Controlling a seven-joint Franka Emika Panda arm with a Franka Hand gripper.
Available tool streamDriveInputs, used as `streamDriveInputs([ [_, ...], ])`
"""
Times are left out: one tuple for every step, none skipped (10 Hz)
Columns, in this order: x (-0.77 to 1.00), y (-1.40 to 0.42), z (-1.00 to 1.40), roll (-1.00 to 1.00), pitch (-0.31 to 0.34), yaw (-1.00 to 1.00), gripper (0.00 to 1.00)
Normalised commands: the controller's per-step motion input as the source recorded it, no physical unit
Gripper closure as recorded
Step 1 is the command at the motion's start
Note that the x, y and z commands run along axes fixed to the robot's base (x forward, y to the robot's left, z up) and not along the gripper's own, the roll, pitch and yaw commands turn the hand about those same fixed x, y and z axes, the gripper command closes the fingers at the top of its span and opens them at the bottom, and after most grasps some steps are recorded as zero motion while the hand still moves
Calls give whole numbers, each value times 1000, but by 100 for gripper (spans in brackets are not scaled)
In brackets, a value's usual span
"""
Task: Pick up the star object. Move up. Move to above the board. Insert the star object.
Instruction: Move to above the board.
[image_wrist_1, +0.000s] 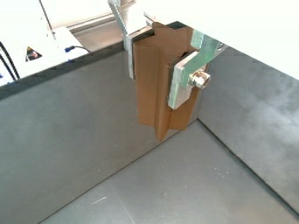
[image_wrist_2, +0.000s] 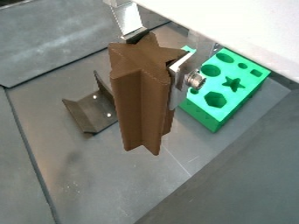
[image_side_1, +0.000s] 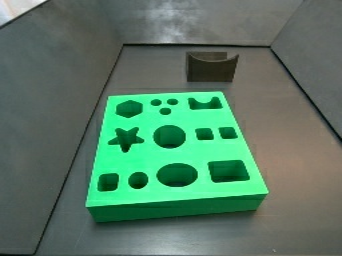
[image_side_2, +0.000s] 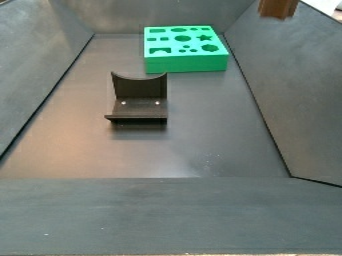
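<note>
In both wrist views my gripper (image_wrist_1: 158, 54) (image_wrist_2: 149, 59) is shut on the star object (image_wrist_1: 156, 92) (image_wrist_2: 140, 105), a tall brown prism with a star-shaped end. It hangs upright between the silver fingers (image_wrist_1: 187, 79), clear of the dark floor. The green board (image_wrist_2: 211, 115) with its shaped holes lies on the floor off to one side of the held piece, not beneath it. Both side views show the board (image_side_1: 147, 158) (image_side_2: 187, 66). Only the brown lower tip of the star object (image_side_2: 278, 8) shows at a side view's upper edge. The gripper itself shows in neither side view.
The dark fixture (image_wrist_2: 91, 112) (image_side_1: 210, 66) (image_side_2: 136, 100) stands on the floor apart from the board. Sloping grey walls (image_side_2: 40, 90) enclose the dark floor on all sides. A wall rim (image_wrist_1: 70, 66) runs close behind the held piece.
</note>
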Motion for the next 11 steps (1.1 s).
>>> streamDriveInputs([
  [-2, 19, 327, -139, 55, -46, 100],
  [444, -1000, 125, 26, 368, -757, 100],
  [448, -1000, 102, 34, 355, -735, 100],
  [469, -1000, 107, 84, 348, -438, 100],
  [478, -1000, 113, 10, 303, -258, 100],
  [480, -1000, 111, -3, 214, -97, 100],
  [480, -1000, 113, 4, 174, -57, 100],
  [487, -1000, 118, -15, 131, -28, 100],
  [497, -1000, 119, 2, 117, -10, 100],
  [507, -1000, 122, 2, 130, -1, 100],
  [525, -1000, 127, -2, 140, 0, 100],
])
